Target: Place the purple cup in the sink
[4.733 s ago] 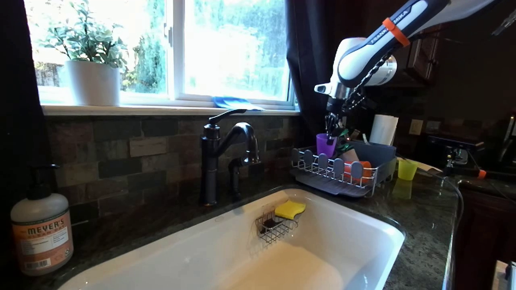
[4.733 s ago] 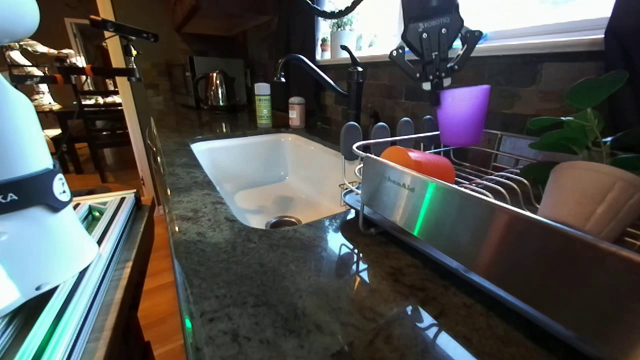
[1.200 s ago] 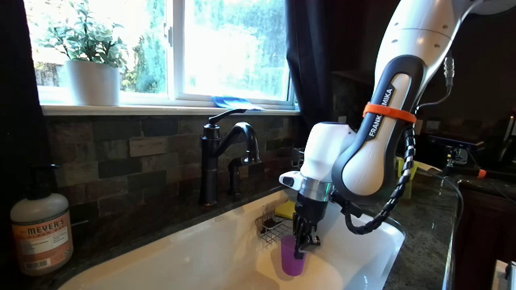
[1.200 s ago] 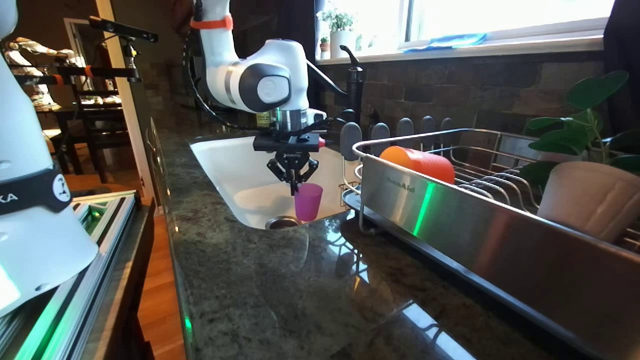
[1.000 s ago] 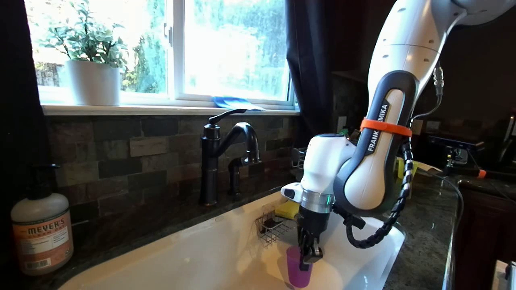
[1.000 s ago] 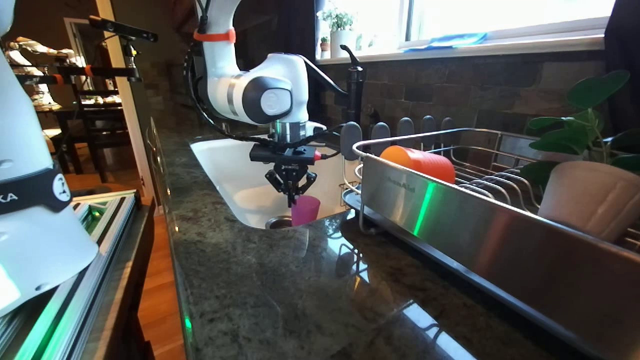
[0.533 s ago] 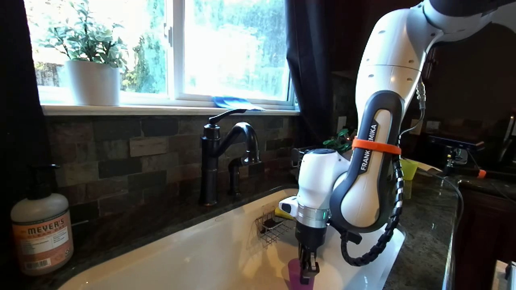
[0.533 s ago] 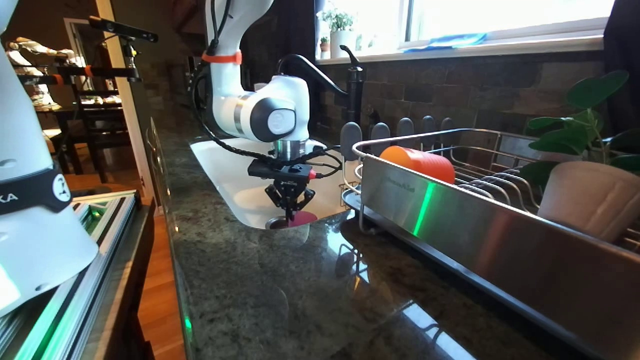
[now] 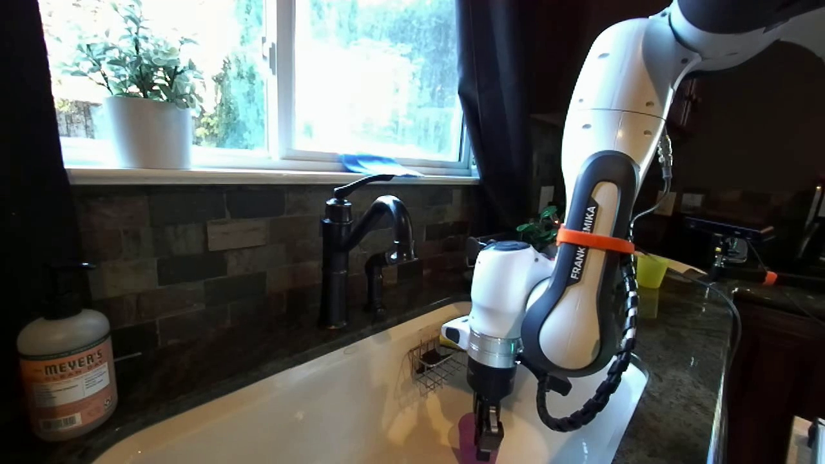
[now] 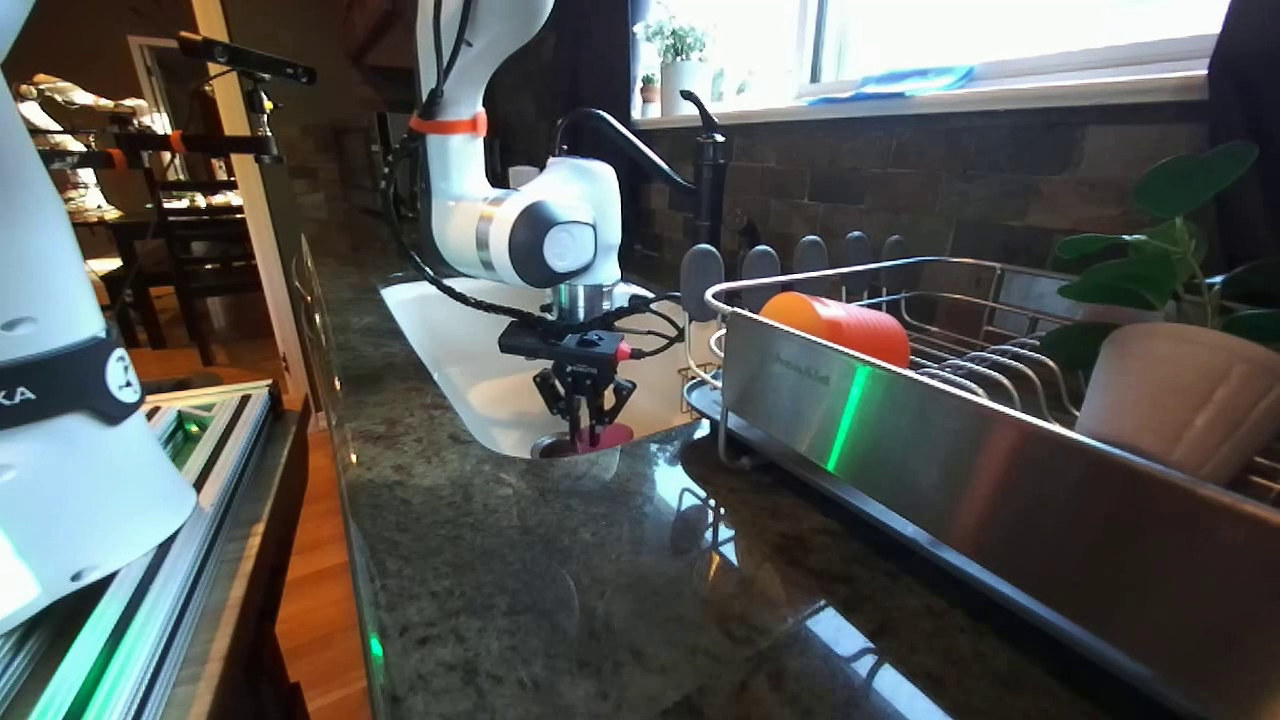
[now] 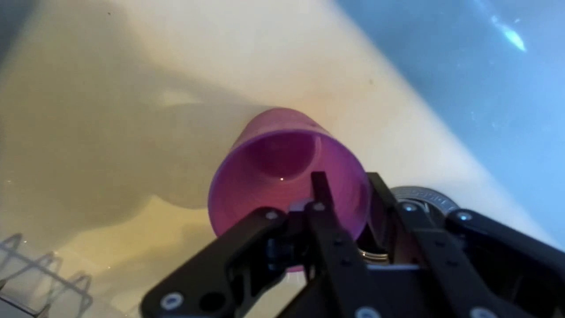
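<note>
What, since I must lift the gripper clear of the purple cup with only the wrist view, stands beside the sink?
Observer: A dark faucet, seen in both exterior views, stands on the counter between the sink and the tiled wall.
Operator: Am I touching it anywhere?
Observer: No. In an exterior view, a gap shows between it and the arm.
Operator: Good. What else is close?
Observer: A dish rack stands on the counter near one end of the sink.
</note>
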